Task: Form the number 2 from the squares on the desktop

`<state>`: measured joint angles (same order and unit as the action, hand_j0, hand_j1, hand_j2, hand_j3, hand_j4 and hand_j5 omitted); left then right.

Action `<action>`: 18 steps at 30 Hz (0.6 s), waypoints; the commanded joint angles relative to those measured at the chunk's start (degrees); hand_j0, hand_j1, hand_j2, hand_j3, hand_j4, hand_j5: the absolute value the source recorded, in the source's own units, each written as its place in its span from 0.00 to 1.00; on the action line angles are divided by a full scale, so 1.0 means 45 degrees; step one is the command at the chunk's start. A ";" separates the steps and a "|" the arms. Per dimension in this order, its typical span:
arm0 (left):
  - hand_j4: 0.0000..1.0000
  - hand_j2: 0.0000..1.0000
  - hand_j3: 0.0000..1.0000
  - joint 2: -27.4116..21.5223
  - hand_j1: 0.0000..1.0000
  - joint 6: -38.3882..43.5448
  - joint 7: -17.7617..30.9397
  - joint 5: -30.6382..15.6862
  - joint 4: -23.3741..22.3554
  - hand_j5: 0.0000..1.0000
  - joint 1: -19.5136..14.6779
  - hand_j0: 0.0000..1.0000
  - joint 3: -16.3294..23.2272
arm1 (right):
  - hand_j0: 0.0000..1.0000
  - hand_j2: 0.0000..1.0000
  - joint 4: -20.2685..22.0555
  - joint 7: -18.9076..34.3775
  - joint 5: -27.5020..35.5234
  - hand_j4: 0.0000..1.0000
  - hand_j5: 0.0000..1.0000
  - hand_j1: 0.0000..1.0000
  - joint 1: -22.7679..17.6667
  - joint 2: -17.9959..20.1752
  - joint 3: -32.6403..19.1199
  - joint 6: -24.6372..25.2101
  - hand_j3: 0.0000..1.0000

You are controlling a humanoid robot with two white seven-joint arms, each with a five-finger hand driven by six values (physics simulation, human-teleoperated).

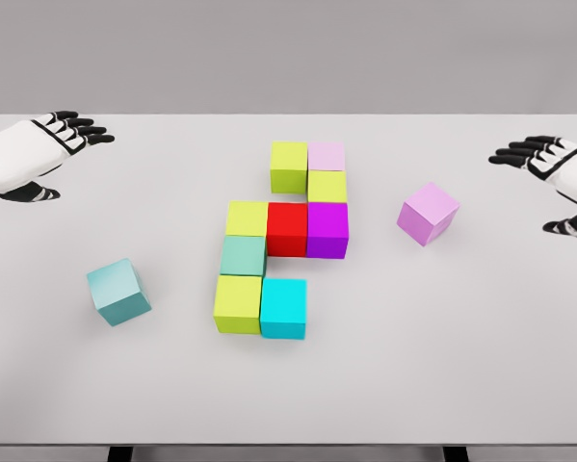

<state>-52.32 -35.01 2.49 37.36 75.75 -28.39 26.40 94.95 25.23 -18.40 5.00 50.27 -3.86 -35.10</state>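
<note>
Pink loose cube [428, 214] looks light and rigid; grip opposite flat sides. Both hands' fingers [76, 123] are spread, empty.

A white desktop [442, 366] (dark legs at its near edge) against a grey wall [288, 48].

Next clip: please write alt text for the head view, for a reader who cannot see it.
Nine coloured cubes sit joined in a partial number 2 at the middle of a white table, with a loose teal cube to its left and a loose pink cube to its right. The left hand and right hand hover open at the far corners, holding nothing.
</note>
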 commanded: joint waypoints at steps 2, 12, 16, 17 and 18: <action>1.00 1.00 1.00 -0.0053 1.00 0.0003 -0.0007 -0.0061 0.0041 1.00 0.0000 1.00 -0.0008 | 1.00 1.00 -0.0026 -0.0001 0.0027 1.00 1.00 1.00 0.0002 -0.0018 0.1093 0.0022 1.00; 1.00 1.00 1.00 -0.0853 1.00 0.0003 0.1087 0.0760 0.0607 1.00 -0.0176 1.00 0.0675 | 1.00 1.00 -0.2272 -0.0568 0.2254 1.00 1.00 1.00 0.6719 0.1310 0.8668 0.0022 1.00; 1.00 1.00 1.00 -0.1458 1.00 0.0003 0.1087 0.0740 0.1290 1.00 -0.0157 1.00 0.1339 | 1.00 1.00 -0.4126 0.0428 0.2215 1.00 1.00 1.00 1.0136 0.1095 1.2048 0.0022 1.00; 1.00 1.00 1.00 -0.1654 1.00 0.0003 0.1087 0.0740 0.1525 1.00 -0.0176 1.00 0.1691 | 1.00 1.00 -0.4459 0.0760 0.2215 1.00 1.00 1.00 1.0801 0.1076 1.2576 0.0022 1.00; 1.00 1.00 1.00 -0.1829 1.00 0.0003 0.1087 0.0740 0.1818 1.00 -0.0176 1.00 0.1886 | 1.00 1.00 -0.4985 0.1150 0.2215 1.00 1.00 1.00 1.1270 0.0764 1.3006 0.0022 1.00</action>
<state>-58.91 -35.03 7.28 40.99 81.89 -29.10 32.92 76.62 27.92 -9.33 57.43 54.31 48.12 -35.22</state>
